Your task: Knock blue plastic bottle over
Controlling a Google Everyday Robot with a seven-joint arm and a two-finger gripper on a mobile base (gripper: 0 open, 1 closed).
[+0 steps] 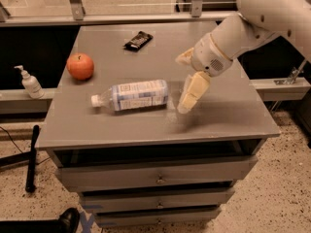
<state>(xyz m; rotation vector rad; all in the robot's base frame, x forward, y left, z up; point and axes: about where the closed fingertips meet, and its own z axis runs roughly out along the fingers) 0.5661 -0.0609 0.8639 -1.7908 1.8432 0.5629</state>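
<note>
Since the blue plastic bottle [133,95] already lies on its side mid-tabletop [228,115], cap pointing left, the knock looks done. The gripper [188,84] hangs just right of it, fingers spread, holding nothing. Next move, likely: lift clear without rolling the bottle.

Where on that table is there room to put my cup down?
Bare: the front strip of the table before the bottle, and the right front corner. Crowded: the middle, among apple, bar, bottle and the gripper right of it.
</note>
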